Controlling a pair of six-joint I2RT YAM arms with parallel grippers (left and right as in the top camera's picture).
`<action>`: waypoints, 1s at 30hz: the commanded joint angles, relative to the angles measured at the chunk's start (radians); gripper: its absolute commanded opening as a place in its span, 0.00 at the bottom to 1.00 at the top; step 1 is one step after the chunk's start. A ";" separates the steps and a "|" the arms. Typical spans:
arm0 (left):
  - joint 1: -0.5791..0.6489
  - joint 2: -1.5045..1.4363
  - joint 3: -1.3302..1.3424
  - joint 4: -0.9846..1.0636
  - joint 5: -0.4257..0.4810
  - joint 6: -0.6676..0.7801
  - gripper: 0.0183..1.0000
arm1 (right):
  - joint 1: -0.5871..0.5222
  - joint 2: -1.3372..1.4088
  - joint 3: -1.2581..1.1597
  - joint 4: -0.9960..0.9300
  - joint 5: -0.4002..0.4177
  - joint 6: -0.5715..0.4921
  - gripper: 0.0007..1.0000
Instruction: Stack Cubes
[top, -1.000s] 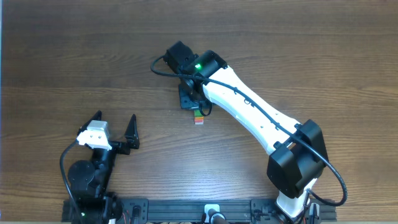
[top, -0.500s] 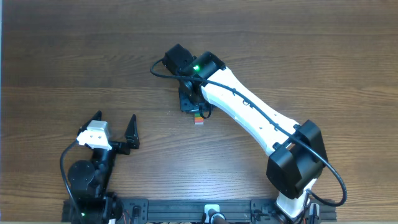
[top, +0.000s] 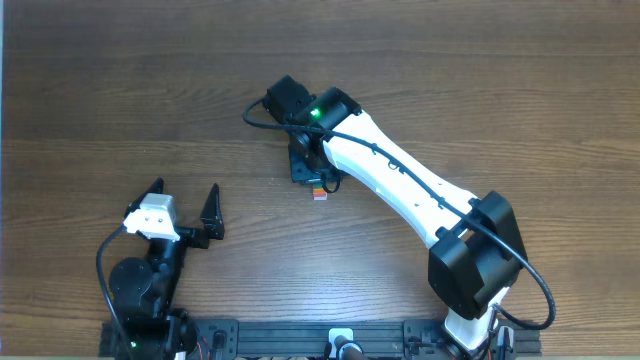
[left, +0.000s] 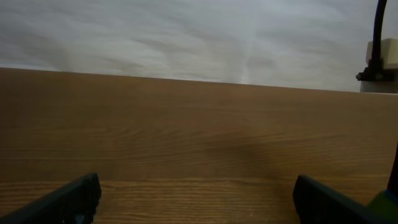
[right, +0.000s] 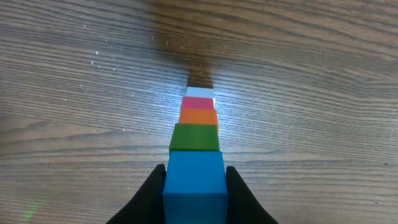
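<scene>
The blue cube (right: 194, 171) is gripped by the right tool (right: 195, 186) atop a stack (right: 199, 116) (green, orange, pink, white); the left tool (top: 185, 186) is held open, well apart.

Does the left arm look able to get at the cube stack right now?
Probably not: the right gripper is shut on the blue cube topping the cube stack, covering it from above. The left gripper rests open near its base, well apart from it.
</scene>
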 joint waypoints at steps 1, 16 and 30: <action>-0.004 -0.006 -0.007 0.003 0.010 0.014 1.00 | 0.006 -0.018 -0.006 0.006 0.009 0.012 0.01; -0.004 -0.006 -0.007 0.003 0.010 0.014 1.00 | 0.006 -0.018 -0.008 0.017 0.008 0.012 0.01; -0.004 -0.006 -0.007 0.003 0.010 0.014 1.00 | 0.006 -0.018 -0.019 0.022 0.008 0.011 0.34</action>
